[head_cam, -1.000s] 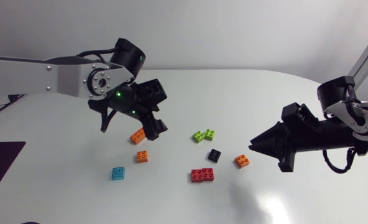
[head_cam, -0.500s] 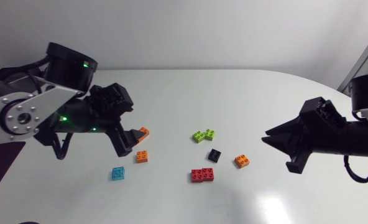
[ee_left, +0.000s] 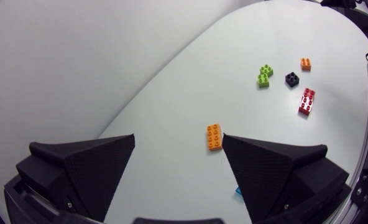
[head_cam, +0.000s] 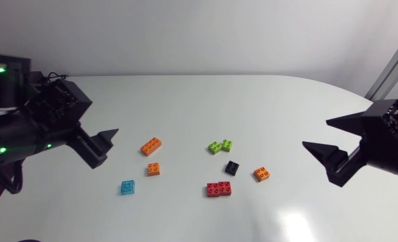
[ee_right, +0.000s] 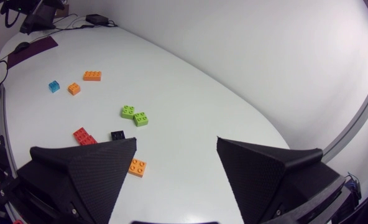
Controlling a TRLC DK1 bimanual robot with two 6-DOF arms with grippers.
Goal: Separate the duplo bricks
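- The duplo bricks lie loose on the white table [head_cam: 266,101], scattered across its middle between my two arms. Neither claw holds one.
- The long orange brick [head_cam: 150,146] has eight studs in two rows and lies flat and slantwise. It is one of the bricks nearest my left side. In the left wrist view it sits ahead of the fingers, close to the tip of one.
- A small orange brick [head_cam: 153,169], square with four studs, lies near the long one but not touching it.
- The blue brick [head_cam: 128,187] is a light-blue square, a little apart from those two.
- The green bricks [head_cam: 220,146] are two lime squares of four studs each, touching and offset like a step. I cannot tell whether they are locked together.
- The black brick [head_cam: 232,167] is small and square, lying between the green pair and the red one.
- The red brick [head_cam: 218,189] shows eight studs. I cannot tell whether it is one piece or two squares side by side.
- A second small orange brick [head_cam: 261,174] lies near the black one, on the side nearest my right arm.
- My left gripper [head_cam: 108,148] has its fingers spread wide with nothing between them. It points toward the long orange brick.
- My right gripper [head_cam: 316,133] is likewise spread wide and empty, well apart from every brick.
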